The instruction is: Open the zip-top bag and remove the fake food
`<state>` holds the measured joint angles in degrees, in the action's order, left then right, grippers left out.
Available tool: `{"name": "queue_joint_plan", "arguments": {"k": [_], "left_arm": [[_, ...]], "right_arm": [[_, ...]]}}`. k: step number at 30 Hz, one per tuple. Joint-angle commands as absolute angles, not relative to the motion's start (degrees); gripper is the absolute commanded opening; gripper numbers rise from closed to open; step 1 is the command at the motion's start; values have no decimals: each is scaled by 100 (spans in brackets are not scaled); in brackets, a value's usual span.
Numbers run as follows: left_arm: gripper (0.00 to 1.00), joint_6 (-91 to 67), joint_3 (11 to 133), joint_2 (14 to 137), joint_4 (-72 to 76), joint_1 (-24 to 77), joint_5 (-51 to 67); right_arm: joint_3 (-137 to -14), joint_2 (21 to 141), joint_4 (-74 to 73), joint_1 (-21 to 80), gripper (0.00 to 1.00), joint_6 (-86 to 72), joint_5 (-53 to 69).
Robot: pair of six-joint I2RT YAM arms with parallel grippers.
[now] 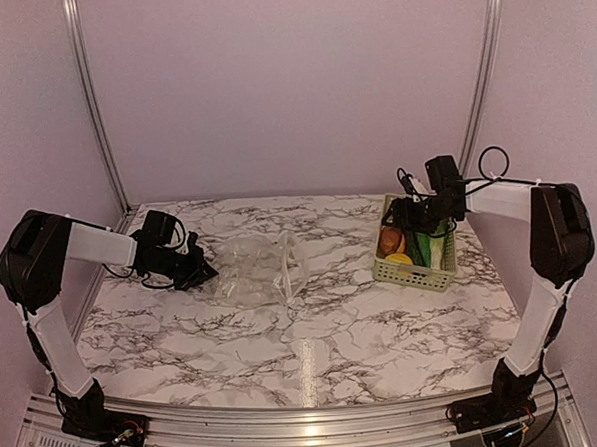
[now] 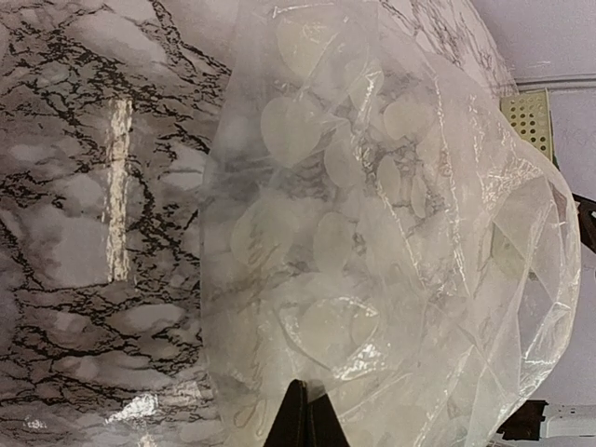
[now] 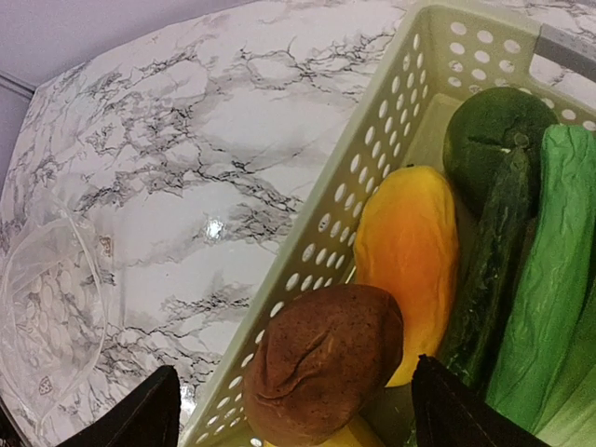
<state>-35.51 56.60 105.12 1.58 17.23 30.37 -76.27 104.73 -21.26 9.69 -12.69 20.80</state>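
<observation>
The zip-top bag (image 1: 261, 271) lies crumpled on the marble table, left of centre, and looks empty. It fills the left wrist view (image 2: 372, 233) and shows at the left edge of the right wrist view (image 3: 47, 307). My left gripper (image 1: 203, 271) is at the bag's left edge, its jaws pressed together (image 2: 305, 414) on the plastic. The fake food lies in the pale green basket (image 1: 413, 275): a brown piece (image 3: 321, 368), an orange piece (image 3: 410, 251), and long green pieces (image 3: 549, 270). My right gripper (image 1: 410, 216) hangs open over the basket (image 3: 298, 414), one finger on each side of the brown piece, holding nothing.
The basket wall (image 3: 372, 158) runs between the open right fingers. A round dark green piece (image 3: 494, 126) sits at the basket's far end. Pale walls and metal frame posts (image 1: 92, 104) close the table at the back and sides.
</observation>
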Motion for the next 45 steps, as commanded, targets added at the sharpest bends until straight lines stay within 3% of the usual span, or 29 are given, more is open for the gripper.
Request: {"name": "queue_joint_plan", "arguments": {"k": [1, 7, 16, 23, 31, 33, 39, 45], "left_arm": [[0, -3443, 5833, 10446, 9, 1696, 3000], [0, -3339, 5801, 10335, 56, 1696, 3038], [0, -3072, 5650, 10026, 18, 1739, 2865], [0, -2956, 5603, 9882, 9, 1881, 2766], [0, -2986, 5551, 9790, 34, 1997, 2656], [0, -3016, 5510, 9784, 91, 2003, 2630], [0, -3286, 5379, 9915, 283, 1979, 2646], [0, -3601, 5199, 10050, 363, 1827, 2403]], "right_arm": [[-8032, 10421, -2273, 967, 82, -1170, 2019], [-8249, 10310, -1970, 1154, 78, -1338, 2600], [-8788, 10722, -1746, 2279, 75, -1711, 3162], [-9116, 11348, -1503, 3076, 76, -2041, 3214], [-9567, 12264, -1584, 3334, 73, -2204, 2987], [-9574, 12424, -1471, 3332, 65, -2283, 2962], [-9486, 12486, -1114, 3270, 3, -2342, 3027], [-9301, 12211, -1517, 2925, 0, -2093, 2064]]}}
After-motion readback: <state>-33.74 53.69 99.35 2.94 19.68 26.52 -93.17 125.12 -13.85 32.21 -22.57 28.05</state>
